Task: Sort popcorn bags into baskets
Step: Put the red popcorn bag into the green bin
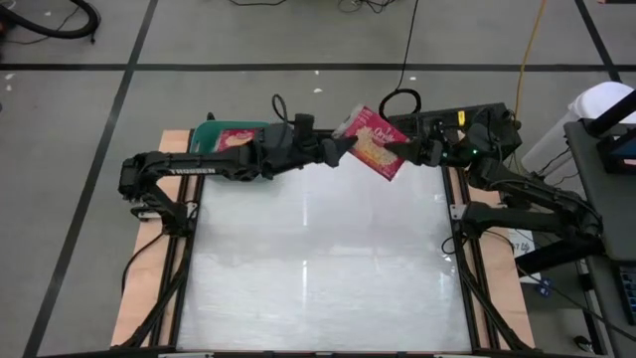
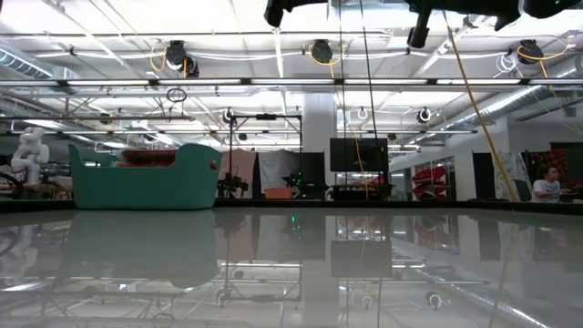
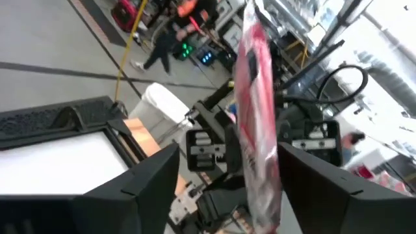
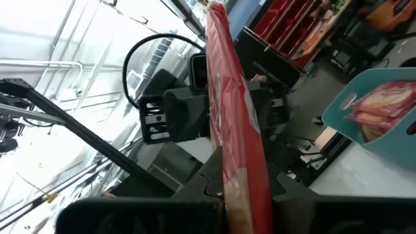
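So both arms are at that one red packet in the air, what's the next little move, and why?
Probably the left gripper closes on the popcorn bag. Its fingers stand open on either side of the packet, while the right gripper is shut on it; the teal basket sits behind the left arm.

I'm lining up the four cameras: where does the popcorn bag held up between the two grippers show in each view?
High view: the held popcorn bag is at the table's far edge, between the left gripper and right gripper.
Low view: not in it.
Left wrist view: bag edge-on, centre.
Right wrist view: bag edge-on, centre.
Shared landmark: the teal basket; not in the left wrist view.
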Action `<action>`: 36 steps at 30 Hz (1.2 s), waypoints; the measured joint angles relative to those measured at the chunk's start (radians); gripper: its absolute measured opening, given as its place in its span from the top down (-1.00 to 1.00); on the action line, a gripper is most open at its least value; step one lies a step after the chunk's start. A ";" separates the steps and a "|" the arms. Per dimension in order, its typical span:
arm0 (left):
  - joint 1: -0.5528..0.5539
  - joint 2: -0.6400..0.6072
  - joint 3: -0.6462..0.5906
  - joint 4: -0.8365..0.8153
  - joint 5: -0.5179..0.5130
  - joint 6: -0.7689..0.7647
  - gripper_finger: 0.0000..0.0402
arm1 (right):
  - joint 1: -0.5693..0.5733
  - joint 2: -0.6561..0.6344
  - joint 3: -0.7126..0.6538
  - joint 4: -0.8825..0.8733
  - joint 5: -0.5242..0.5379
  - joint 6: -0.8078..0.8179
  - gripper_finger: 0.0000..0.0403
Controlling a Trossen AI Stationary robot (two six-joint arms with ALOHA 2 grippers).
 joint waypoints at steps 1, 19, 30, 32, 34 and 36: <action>0.006 0.000 0.000 -0.005 0.016 -0.001 -0.25 | 0.000 0.000 0.000 0.000 0.001 0.000 0.96; 0.012 0.079 -0.001 0.160 0.031 0.075 0.76 | -0.013 0.017 0.000 -0.022 0.075 -0.038 0.92; 0.058 0.030 -0.001 -0.103 -0.041 0.020 0.90 | -0.077 0.000 0.000 -0.192 0.082 -0.042 0.41; 0.079 0.007 -0.001 -0.166 -0.071 0.019 0.91 | -0.090 -0.011 0.000 -0.244 0.081 -0.045 0.31; 0.105 -0.021 -0.001 -0.242 -0.088 0.019 0.91 | -0.102 -0.020 0.000 -0.286 0.079 -0.065 0.23; 0.132 -0.049 -0.007 -0.304 -0.110 0.017 0.91 | -0.115 -0.025 0.000 -0.309 0.079 -0.086 0.18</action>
